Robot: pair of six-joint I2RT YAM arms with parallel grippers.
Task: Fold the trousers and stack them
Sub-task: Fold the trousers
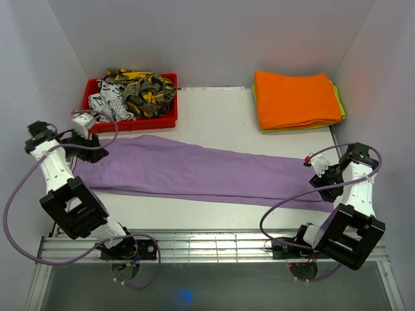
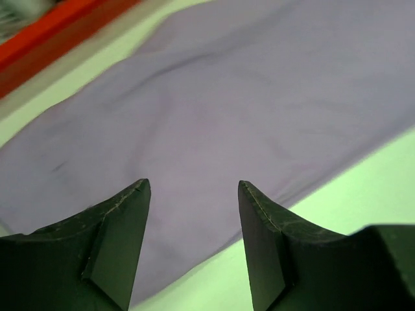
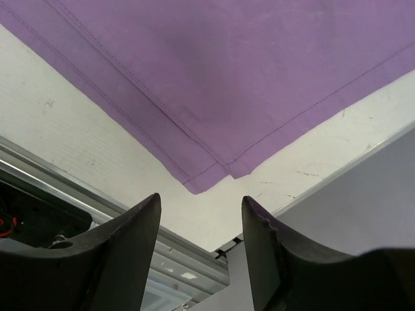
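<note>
The lilac-purple trousers lie flat across the table, folded lengthwise, running from the left side down to the right. My left gripper is open and empty, hovering over the trousers' left end; the fabric fills the left wrist view between the fingers. My right gripper is open and empty above the trousers' right end. In the right wrist view the hem corners lie just ahead of the open fingers, near the table's front right corner.
A red bin holding camouflage and black-and-white patterned garments stands at the back left, its edge showing in the left wrist view. Folded orange and yellow-green cloths lie at the back right. A metal rail runs along the near edge.
</note>
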